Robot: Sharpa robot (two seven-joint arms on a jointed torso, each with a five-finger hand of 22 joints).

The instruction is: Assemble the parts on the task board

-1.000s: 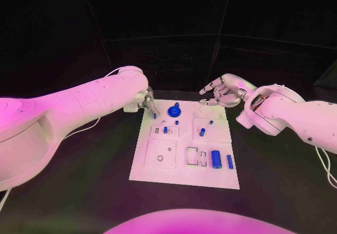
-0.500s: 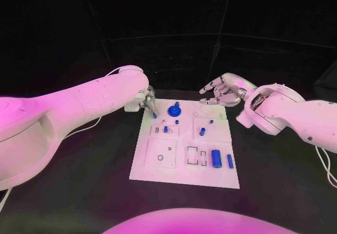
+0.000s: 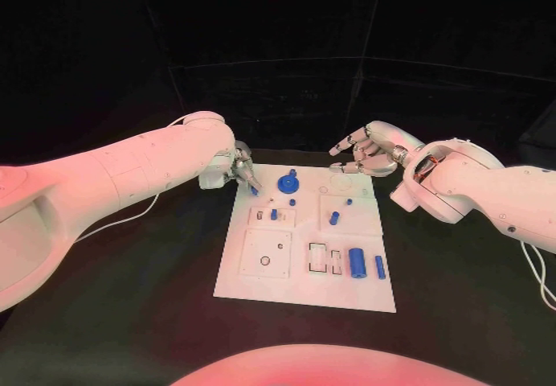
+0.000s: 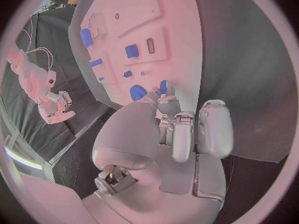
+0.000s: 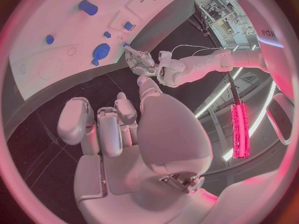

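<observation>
The white task board (image 3: 304,277) lies in the middle of the black table. My left hand (image 3: 240,170) hovers at its far left corner and pinches a small blue peg (image 3: 254,190) in its fingertips; the left wrist view shows the peg (image 4: 164,87) right beside a round blue knobbed part (image 4: 137,91). That round part (image 3: 288,185) stands near the board's far edge. My right hand (image 3: 369,153) hangs over the far right corner, fingers loosely bent and apart, holding nothing. A blue cylinder (image 3: 357,261) and a blue bar (image 3: 379,266) sit toward the near right.
Small blue pegs (image 3: 273,214) (image 3: 333,217) stand in the board's middle blocks. A white plate with a hole (image 3: 265,254) sits on the left side. The right wrist view shows my right hand (image 5: 118,124) above the board's edge (image 5: 37,79). Black table surrounds the board.
My left arm has drawn back slightly, while its hand keeps the blue peg over the board's far left corner. The right hand has not moved.
</observation>
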